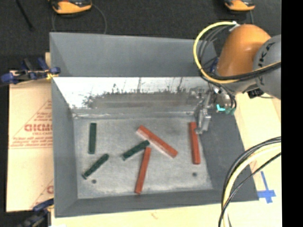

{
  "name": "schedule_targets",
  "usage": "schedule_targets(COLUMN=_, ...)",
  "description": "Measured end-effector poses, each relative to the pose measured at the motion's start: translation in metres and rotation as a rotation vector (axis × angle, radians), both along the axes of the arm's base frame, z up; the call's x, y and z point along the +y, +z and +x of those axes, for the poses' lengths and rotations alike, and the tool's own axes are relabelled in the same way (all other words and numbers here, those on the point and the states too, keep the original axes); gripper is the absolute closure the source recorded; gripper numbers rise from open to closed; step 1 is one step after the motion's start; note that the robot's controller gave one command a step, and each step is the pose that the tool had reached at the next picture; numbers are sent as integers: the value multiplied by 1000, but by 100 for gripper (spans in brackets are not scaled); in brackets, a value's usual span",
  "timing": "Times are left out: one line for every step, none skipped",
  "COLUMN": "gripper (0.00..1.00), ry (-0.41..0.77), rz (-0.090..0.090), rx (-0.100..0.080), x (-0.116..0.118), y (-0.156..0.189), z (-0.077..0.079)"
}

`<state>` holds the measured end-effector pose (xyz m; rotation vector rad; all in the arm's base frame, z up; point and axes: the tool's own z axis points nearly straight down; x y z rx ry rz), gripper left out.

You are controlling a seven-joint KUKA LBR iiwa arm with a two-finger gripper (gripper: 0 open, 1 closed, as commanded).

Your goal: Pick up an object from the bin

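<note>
I read the gripper [203,123] low in the bin [64,141], at the right end of the back wall. The arm's orange cover [241,48] and cable loops [198,56] stand above it, over the bin's right rim. I cannot tell how far the gripper is open, and no thing shows in its grasp. The nearest thing is the right red stick [194,145]. It lies flat on the floor near the right wall, running almost front to back. Its far end sits just beside the gripper tip, on the tip's left; I cannot tell whether the two touch. Five more sticks lie flat to the left, well apart from the gripper. The long red stick [158,142] lies slantwise at the floor's middle, with a pale edge along its lower side. The lower red stick [142,170] runs from beneath it toward the front wall. The mid green stick [135,150] lies tilted, its right end where these two meet. The left green stick [92,137] lies front to back near the left wall. The low green stick [95,166] lies slantwise just in front of it.
</note>
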<state>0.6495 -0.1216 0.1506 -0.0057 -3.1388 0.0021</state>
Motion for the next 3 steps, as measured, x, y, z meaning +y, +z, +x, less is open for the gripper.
schedule_targets(gripper=0, ry=499, rz=3, rx=-9, x=-27, y=-76, z=-19)
schedule_targets(gripper=100, ry=500, rz=1, rx=-12, x=-27, y=-75, z=-18)
schedule_targets(gripper=100, ry=431, rz=-1, rx=-16, x=15, y=77, z=-40)
